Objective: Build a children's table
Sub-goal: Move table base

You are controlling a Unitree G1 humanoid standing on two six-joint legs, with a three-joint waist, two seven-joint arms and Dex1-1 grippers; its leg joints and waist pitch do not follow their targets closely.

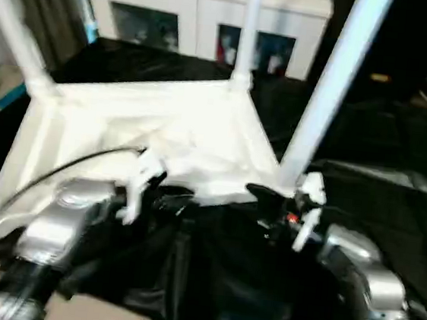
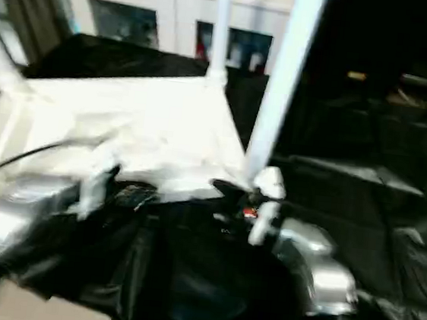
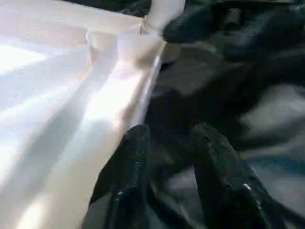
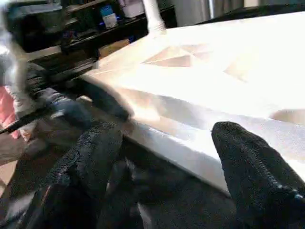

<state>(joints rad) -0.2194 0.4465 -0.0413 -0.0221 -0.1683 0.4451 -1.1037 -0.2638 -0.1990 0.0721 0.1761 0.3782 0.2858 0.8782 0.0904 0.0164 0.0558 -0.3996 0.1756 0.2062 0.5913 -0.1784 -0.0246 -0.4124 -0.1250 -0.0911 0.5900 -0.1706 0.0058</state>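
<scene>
Children's table (image 1: 164, 124) upside down on black sheeting (image 1: 376, 215), ribbed underside facing up, near edge tipped toward the camera. Four legs standing up from corner sockets: one at the far left corner (image 1: 13, 32), one at the far corner (image 1: 250, 26), one at the near right corner (image 1: 332, 81), one at the near left corner. White cabinet (image 1: 206, 14) with glass fronts behind, well apart from the table. Left gripper (image 3: 167, 157) at the table's near edge, fingers parted, one finger (image 3: 128, 167) against the white rim, the other (image 3: 214, 162) over the black sheeting beside it; nothing clamped. Right gripper (image 4: 171, 157) spread wide across the same rim near the right corner, one finger (image 4: 95, 157) below the edge, the other (image 4: 248, 162) over the white top side; contact with the plastic unclear. Silver forearms (image 1: 62, 220) low in the head views, both reaching to the near edge.
</scene>
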